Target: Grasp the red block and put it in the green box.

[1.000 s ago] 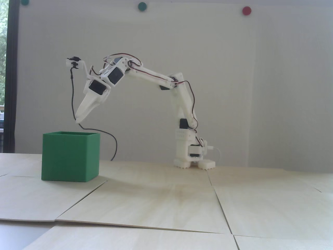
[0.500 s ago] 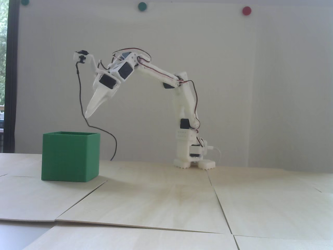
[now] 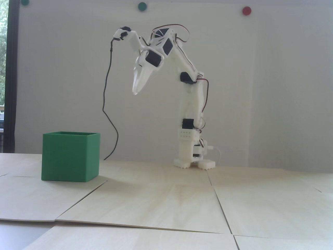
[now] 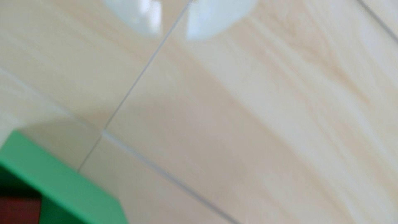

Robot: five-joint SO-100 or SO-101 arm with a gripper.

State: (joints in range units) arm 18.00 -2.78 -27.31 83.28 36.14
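The small matte dark-red rectangular block (image 4: 19, 210) lies inside the large matte green open-topped box (image 3: 70, 157), down on its floor at the bottom left corner of the wrist view, so by my reading the placing step is done and the arm is at the retreat. In the fixed view the box stands near the left edge of the pale wooden counter (image 3: 182, 203), towards its far side, and the block cannot be seen over the wall. The white two-finger fingers (image 3: 136, 91) hang high above the counter, well apart from the box and to its right, pointing down. In the wrist view the two tips stand apart with bare counter between them, so the fingers are parted and hold nothing. The next move calls only for folding the arm to rest, clear of the black cable (image 3: 106, 86)
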